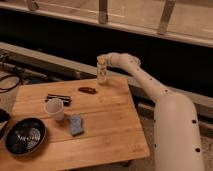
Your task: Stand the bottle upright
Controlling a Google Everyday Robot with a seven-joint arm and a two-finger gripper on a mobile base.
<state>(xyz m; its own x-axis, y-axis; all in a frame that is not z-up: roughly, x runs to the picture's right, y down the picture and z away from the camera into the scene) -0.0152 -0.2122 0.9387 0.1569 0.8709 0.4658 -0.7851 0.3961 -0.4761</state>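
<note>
One wooden table (100,125) fills the lower left of the view, and on it the count is short: one bottle (102,70), one white paper cup (54,108), one dark bowl (24,136), one blue-grey sponge (76,125), one flat black bar-shaped object (58,98) and one small reddish-brown item (88,90). The bottle stands upright at the table's far edge, at about 12 o'clock from the table's middle, its pale cap on top and its base at the boards. The single gripper (103,61) sits right at the bottle's upper part, reached in from 3 o'clock at the end of the one white arm (145,82) — whether its fingers are clamped on the bottle or parted around it, I cannot tell. The reddish-brown item lies just beside the bottle, at about 7 o'clock from it. The black object lies farther along that line, at about 8 o'clock from the bottle and well apart. The cup stands upright, mouth up, near the black object at its 6 o'clock. The sponge lies just beside the cup at roughly 4 o'clock from it. The bowl rests at the table's near left corner — at about 8 o'clock from the cup. The robot's one rounded white body (177,135) stands off the table's right side, at 3 o'clock.
</note>
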